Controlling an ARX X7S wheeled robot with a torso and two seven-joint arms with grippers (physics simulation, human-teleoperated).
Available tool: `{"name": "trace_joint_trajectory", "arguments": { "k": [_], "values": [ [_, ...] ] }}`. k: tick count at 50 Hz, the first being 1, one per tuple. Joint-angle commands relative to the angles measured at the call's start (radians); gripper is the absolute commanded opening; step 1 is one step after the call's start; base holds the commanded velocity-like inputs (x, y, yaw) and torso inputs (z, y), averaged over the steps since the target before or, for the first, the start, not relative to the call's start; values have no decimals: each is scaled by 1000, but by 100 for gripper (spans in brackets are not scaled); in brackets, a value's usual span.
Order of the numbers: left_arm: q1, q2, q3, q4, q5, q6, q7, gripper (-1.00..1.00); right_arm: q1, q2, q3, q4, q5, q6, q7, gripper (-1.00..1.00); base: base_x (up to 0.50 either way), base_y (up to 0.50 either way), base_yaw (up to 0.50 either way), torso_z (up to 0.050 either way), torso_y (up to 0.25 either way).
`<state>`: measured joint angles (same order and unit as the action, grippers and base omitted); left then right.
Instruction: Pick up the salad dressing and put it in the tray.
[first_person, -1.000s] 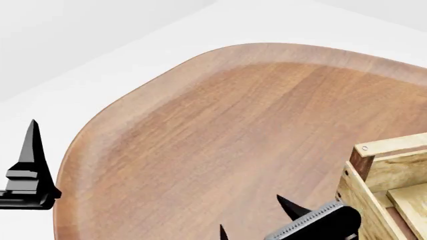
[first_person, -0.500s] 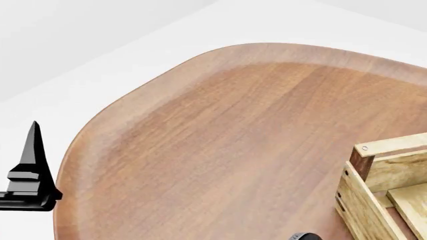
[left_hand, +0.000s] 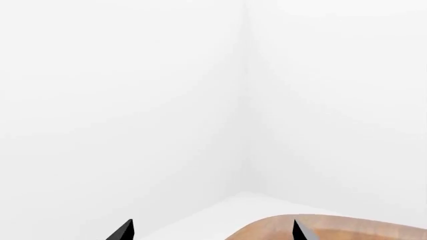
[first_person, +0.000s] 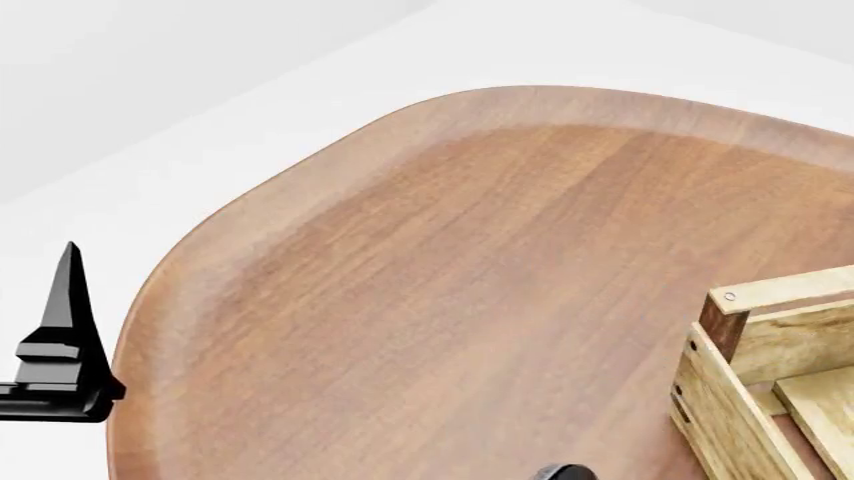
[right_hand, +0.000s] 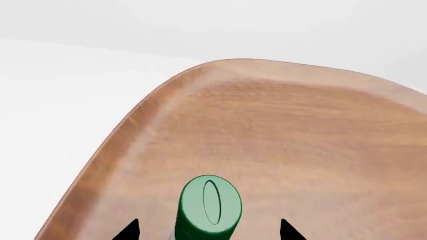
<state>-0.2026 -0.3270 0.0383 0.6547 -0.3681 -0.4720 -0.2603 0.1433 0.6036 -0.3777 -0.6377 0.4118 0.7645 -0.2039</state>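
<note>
Seen from the head camera: a broad, rounded reddish-brown wooden table (first_person: 441, 290) with a raised lip, set on a plain white floor (first_person: 200, 120). At the table's right side, cut off by the picture's edge, one corner of the large light-wood slatted tray (first_person: 767, 370) with a dark brown corner post, resting on the tabletop. Off the table's left edge, over the white floor, the black left gripper (first_person: 60, 350), only one pointed finger (first_person: 64, 290) and part of its body showing there. From the left wrist camera, two black fingertips (left_hand: 123, 231) standing well apart with nothing between them, pointed toward a bare white wall corner, a sliver of the table rim near one tip. Of the right arm, just a small dark piece (first_person: 561, 472) at the bottom edge of the head view. From the right wrist camera, the green-capped salad dressing bottle (right_hand: 208, 207) standing upright on the wood, near the table's curved edge, its round cap with an oval recess facing the lens. Right gripper (right_hand: 208, 231) placed around that bottle, one black fingertip (right_hand: 128, 231) on each side; gaps visible between tips and bottle, so apart and not clamped. Bottle out of sight in the head view, not in the tray.
</note>
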Motion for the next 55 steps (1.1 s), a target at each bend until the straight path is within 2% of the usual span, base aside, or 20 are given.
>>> {"name": "trace_joint_trajectory", "arguments": {
  "k": [1,29,55],
  "values": [
    [1,-4,5,0,-1,4,-4,100,50,-42,-47,88,-32,-33,-14,100,0,0,0,0,0],
    [2,-14,5,2,-11,9,-14,100,136,-108,-113,256,-39,-42,-62,100,0,0,0,0,0],
    [2,-23,12,1,-16,14,-22,100,126,-127,-171,373,-85,-105,-73,100,0,0,0,0,0]
  ]
}}
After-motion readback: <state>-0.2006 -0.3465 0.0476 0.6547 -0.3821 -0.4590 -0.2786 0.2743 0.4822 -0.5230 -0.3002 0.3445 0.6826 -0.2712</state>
